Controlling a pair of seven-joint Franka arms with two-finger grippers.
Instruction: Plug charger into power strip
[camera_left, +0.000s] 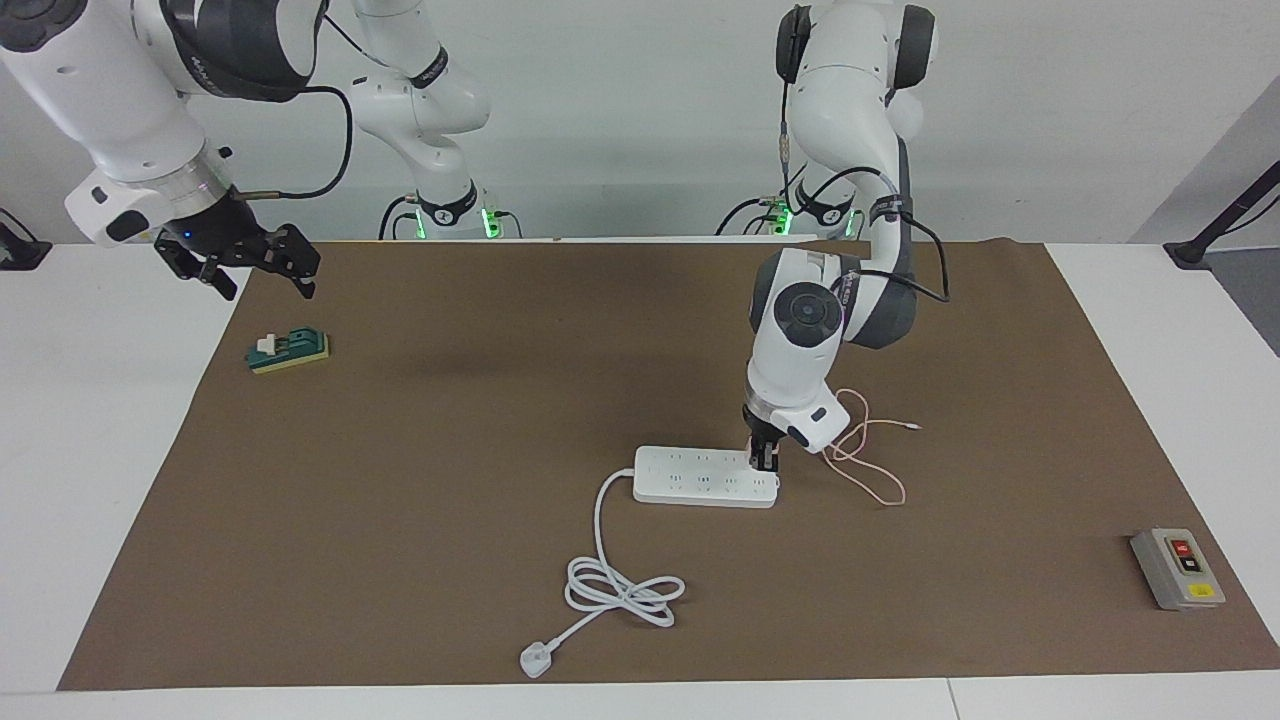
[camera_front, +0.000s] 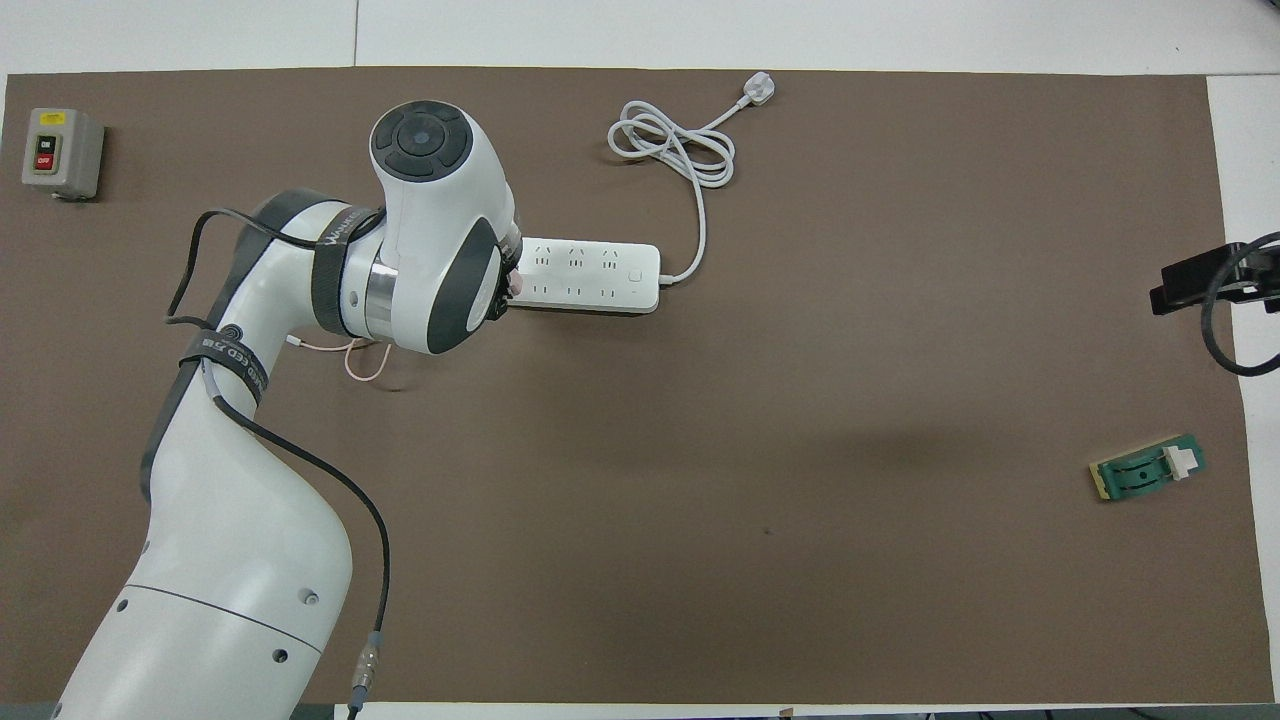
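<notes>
White power strip (camera_left: 705, 477) lies flat at frame centre; the pale pink charger (camera_front: 516, 284) sits at its end, its thin cable (camera_left: 868, 462) looped beside it.

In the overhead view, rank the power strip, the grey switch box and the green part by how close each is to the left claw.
1. Power strip: directly under the left claw, which is shut on the pink charger.
2. Grey switch box: at the left arm's end of the table, farther from the robots.
3. Green part: at the right arm's end.

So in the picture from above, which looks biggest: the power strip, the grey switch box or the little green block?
1. power strip, the longest by far.
2. grey switch box and green block look much alike, so I won't rank them.
</notes>
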